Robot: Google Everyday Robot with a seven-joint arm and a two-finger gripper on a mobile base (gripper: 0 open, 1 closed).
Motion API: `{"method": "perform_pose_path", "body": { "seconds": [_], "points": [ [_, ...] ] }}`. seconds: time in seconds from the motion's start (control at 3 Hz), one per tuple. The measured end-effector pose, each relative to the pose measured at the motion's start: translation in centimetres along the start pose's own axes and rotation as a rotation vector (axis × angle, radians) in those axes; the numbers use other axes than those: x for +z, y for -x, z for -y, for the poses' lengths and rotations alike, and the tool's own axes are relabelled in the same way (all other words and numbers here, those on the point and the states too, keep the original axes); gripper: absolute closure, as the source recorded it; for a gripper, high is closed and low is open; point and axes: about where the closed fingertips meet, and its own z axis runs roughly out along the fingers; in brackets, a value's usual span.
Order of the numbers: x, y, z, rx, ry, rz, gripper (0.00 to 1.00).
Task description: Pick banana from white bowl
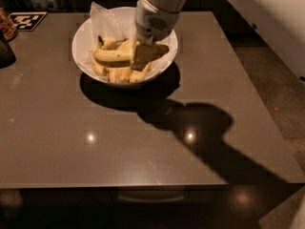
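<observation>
The white bowl (83, 56), lined with crumpled white paper, stands at the back middle of the dark table. Several yellow bananas lie in it. My gripper (141, 55) reaches down into the bowl's right half from the white arm above. Its fingers are closed on the middle of the long banana (112, 55), which lies across the top of the pile and points left. The other bananas lie under and in front of it, partly hidden by the gripper.
A black-and-white marker card (27, 19) lies at the table's back left corner. A dark object (5, 51) stands at the left edge. The table's right edge borders the speckled floor (281, 94). The arm's shadow falls across the table's middle.
</observation>
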Motion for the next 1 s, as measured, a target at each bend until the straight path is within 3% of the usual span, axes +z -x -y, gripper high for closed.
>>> {"method": "perform_pose_path", "body": {
  "seconds": [0.33, 0.67, 1.0],
  "points": [
    [-1.2, -0.8, -2.3, -0.011, 0.036, 0.086, 1.00],
    [-4.1, -3.0, -6.4, 0.007, 0.057, 0.161, 1.00],
    [-4.2, -3.1, -6.4, 0.011, 0.055, 0.164, 1.00]
  ]
}}
